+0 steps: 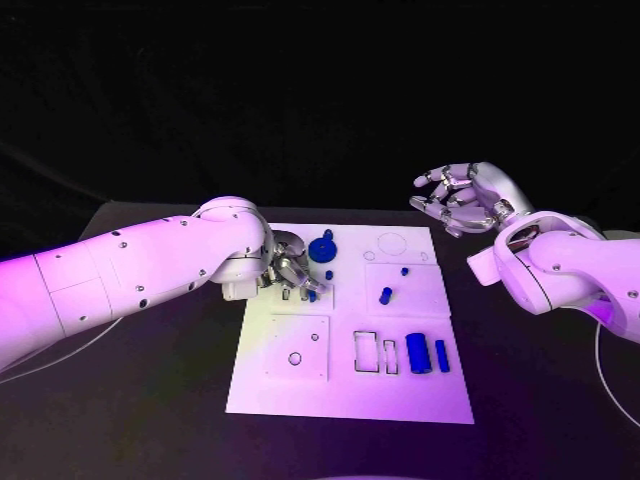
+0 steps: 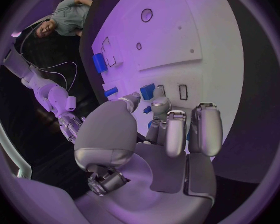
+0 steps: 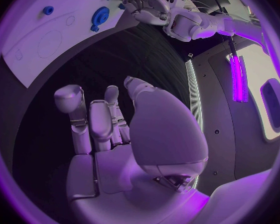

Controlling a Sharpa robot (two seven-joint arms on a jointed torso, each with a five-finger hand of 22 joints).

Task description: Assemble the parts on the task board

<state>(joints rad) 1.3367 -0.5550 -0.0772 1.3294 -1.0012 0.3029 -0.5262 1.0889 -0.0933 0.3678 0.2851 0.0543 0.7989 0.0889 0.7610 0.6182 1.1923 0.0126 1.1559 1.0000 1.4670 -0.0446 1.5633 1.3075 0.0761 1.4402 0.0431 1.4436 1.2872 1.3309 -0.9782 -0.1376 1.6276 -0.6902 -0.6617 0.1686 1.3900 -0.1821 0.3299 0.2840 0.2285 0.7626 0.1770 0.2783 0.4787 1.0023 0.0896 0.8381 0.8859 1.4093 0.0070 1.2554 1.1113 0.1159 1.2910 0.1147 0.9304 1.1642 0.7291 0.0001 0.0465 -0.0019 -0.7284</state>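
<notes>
The white task board lies in the middle of the black table. My left hand is low over its far left part, fingers curled down. In the left wrist view its thumb and a fingertip are round a blue block, beside a small blue part. A blue gear stands just beyond that hand. Two small blue pegs sit mid-board, and two blue cylinders lie near the front right. My right hand hangs raised past the board's far right corner, fingers apart and holding nothing.
Outlined recesses and round holes mark the board's near half. Bare black table runs along both sides of the board. The right wrist view shows the gear and my left hand across the board.
</notes>
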